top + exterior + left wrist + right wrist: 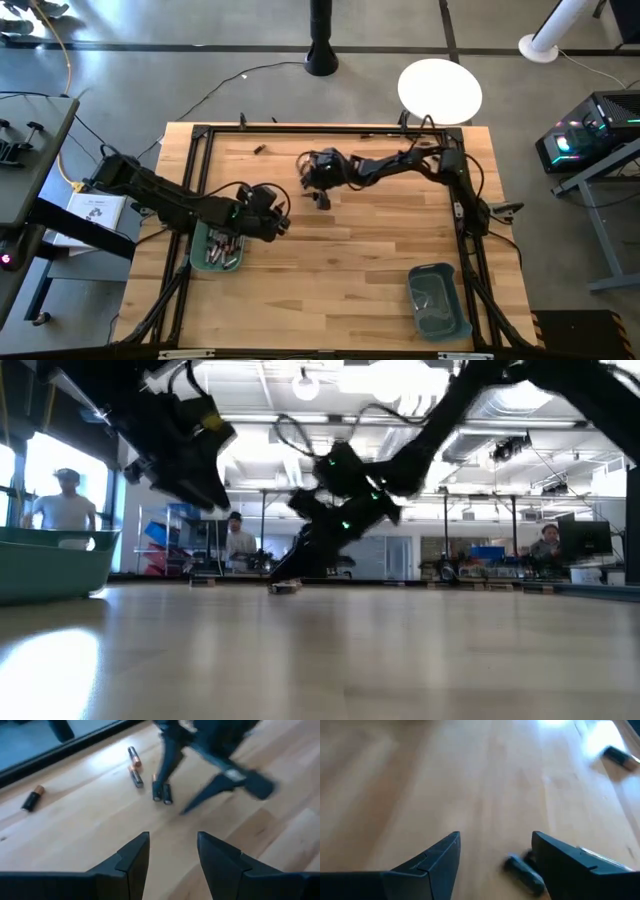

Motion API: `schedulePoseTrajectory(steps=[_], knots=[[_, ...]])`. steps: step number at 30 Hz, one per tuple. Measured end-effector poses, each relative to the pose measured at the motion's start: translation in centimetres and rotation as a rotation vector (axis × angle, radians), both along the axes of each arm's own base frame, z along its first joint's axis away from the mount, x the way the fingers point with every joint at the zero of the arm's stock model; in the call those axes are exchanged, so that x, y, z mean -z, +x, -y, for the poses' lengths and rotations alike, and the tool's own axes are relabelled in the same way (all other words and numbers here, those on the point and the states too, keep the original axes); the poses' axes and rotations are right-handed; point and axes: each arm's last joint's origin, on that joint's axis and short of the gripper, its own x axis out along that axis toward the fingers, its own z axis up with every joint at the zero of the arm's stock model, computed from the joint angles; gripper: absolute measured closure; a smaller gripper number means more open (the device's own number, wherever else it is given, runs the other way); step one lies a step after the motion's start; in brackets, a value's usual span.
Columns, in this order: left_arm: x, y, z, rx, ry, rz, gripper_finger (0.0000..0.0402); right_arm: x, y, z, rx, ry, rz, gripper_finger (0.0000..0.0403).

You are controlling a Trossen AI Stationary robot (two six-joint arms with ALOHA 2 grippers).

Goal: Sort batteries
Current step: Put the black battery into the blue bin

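- Batteries [161, 792]: small dark cylinders with coppery ends, lying flat on the wooden bench [90, 825]; two touching side by side, two near, one apart [32, 798].

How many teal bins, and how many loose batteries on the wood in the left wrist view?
Teal bins: 2, the bin with batteries under the left arm and the other bin at the near right.
Loose batteries: 5, namely lone battery, two end to end, and a pair.
Total: 7.
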Motion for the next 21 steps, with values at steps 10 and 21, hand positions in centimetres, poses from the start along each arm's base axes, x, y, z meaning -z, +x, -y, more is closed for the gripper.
schedulePoseTrajectory(steps=[10, 21], knots=[[0.1, -0.2, 1.2, 0.063, -0.032, -0.013, 0.0245, -0.5, 1.4, 0.9, 0.059, -0.077, -0.124, 0.0163], [0.1, -0.5, 2.4, 0.106, -0.037, -0.007, 0.0245, -0.7, 1.2, 0.7, 0.058, -0.072, -0.178, 0.0163]])
